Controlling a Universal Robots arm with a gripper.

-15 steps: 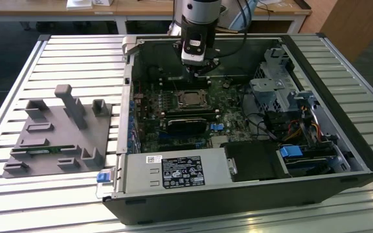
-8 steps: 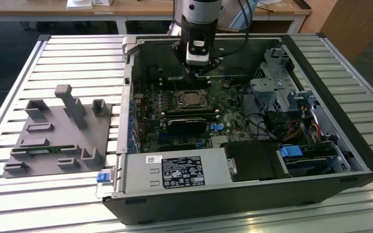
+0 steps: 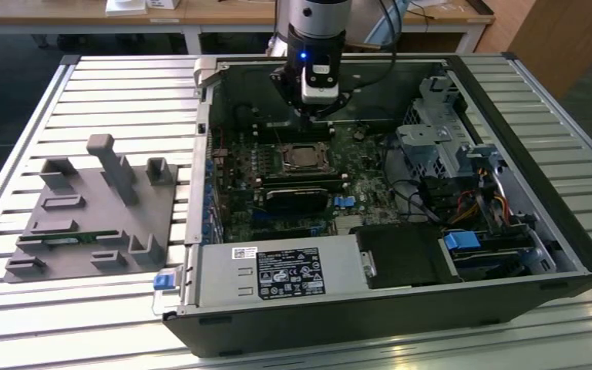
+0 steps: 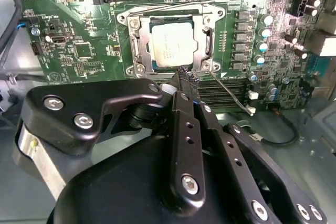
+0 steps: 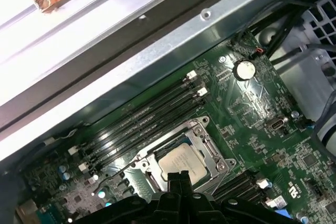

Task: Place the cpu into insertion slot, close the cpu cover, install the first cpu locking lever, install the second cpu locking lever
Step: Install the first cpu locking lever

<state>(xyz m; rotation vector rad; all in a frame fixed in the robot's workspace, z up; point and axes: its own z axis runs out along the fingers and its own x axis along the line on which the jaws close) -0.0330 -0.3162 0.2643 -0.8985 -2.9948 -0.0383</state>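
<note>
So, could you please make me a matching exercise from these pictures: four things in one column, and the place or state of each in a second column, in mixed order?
Things
1. the cpu
2. the cpu cover
3. the gripper
4. the grey fixture block

Places or states
A. stands on the slatted table, outside the computer case
B. hangs over the motherboard, close to a corner of the metal frame
C. thin metal frame, lying flat around the chip
D. dull silver square, seated inside the frame's window

Pairs: 1-D, 2-C, 3-B, 4-A
</note>
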